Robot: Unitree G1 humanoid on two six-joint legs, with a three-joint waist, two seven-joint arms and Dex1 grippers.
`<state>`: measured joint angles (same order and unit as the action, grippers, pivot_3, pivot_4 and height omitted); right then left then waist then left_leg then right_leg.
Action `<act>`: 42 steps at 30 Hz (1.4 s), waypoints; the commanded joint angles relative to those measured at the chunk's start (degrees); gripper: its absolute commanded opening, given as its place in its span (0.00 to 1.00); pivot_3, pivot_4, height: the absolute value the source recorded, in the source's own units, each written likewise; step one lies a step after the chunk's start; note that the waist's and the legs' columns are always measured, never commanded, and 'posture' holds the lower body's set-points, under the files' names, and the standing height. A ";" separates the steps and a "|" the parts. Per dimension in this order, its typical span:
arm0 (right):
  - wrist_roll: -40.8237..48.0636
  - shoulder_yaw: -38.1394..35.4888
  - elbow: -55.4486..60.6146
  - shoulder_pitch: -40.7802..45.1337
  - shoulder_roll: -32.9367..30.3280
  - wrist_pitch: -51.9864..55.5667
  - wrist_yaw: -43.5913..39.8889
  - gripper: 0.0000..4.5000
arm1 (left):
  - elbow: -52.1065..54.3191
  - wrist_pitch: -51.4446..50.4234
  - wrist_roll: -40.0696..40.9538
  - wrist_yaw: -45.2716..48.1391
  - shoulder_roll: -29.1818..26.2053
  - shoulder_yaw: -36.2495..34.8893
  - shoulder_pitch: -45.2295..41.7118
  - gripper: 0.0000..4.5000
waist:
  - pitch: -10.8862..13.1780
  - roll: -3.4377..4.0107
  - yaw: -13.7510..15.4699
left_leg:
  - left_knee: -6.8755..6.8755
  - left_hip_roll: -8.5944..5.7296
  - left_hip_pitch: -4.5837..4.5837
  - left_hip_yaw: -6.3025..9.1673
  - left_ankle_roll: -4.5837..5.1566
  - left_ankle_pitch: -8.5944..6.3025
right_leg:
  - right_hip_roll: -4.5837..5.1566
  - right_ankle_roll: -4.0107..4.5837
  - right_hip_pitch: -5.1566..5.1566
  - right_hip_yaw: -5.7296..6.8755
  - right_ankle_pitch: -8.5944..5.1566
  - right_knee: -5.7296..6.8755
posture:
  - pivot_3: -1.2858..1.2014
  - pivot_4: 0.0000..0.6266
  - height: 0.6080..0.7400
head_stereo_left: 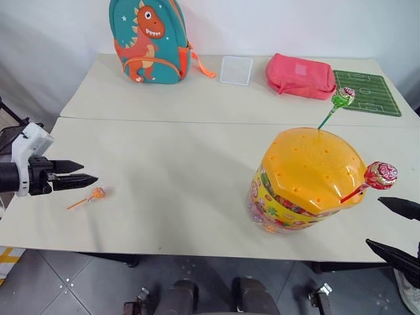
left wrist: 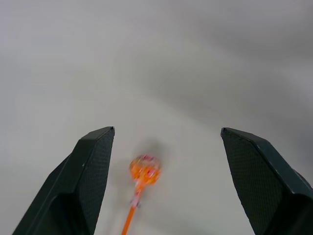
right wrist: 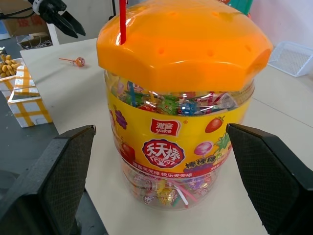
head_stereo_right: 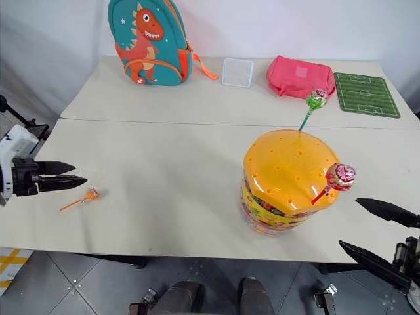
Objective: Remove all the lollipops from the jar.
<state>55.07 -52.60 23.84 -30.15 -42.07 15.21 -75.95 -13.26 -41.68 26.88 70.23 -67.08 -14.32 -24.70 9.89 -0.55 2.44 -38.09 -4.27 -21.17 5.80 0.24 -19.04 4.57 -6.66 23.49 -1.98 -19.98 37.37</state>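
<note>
Left gripper (head_stereo_left: 84, 172): two black tapered fingers (left wrist: 83, 181) with finely cross-hatched inner pads, pointed tips; black cylindrical wrist housing carrying a white block. Right gripper (head_stereo_right: 380, 230): matching pair of long black wedge-shaped fingers, same textured pads (right wrist: 58, 176).

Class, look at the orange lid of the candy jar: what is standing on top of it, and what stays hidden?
Two lollipops stand in the orange lid: a green lollipop at the back and a red lollipop at the front right. Their stick ends go into the holes, hidden by the lid.
</note>
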 commanded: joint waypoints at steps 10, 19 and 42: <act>2.32 -11.01 -6.45 -1.50 0.15 2.44 4.99 1.00 | 20.49 9.78 17.96 5.31 28.01 4.24 -11.10 1.00 | -0.02 -0.03 -0.95 | -0.09 0.03 -0.05 -0.11 0.01 -0.02 | -0.07 -0.04 0.04 -0.01 0.02 0.26 | 0.52 0.24 1.00; 6.95 -10.80 9.32 -4.86 5.88 3.63 13.73 1.00 | 23.63 12.47 17.15 9.19 32.80 11.40 -5.97 1.00 | -0.08 0.08 -1.32 | -0.11 0.06 0.11 -0.16 -0.04 0.01 | -0.12 -0.02 -0.02 -0.09 0.02 0.17 | 0.52 0.24 1.00; 15.96 -1.24 20.81 2.74 -5.02 12.21 27.16 0.92 | 25.09 12.98 17.91 4.90 34.66 11.32 -3.96 1.00 | -0.07 0.06 -0.93 | -0.19 0.02 0.03 -0.05 -0.01 0.00 | -0.09 -0.03 -0.06 0.03 0.02 0.10 | 0.52 0.24 1.00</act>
<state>69.97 -52.44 43.30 -26.71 -46.42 27.05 -46.65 10.69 -29.55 43.78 75.13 -32.24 -1.74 -28.08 9.82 -0.49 1.51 -38.28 -4.25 -21.13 5.75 0.23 -19.03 4.47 -6.69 23.43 -1.94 -19.96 37.47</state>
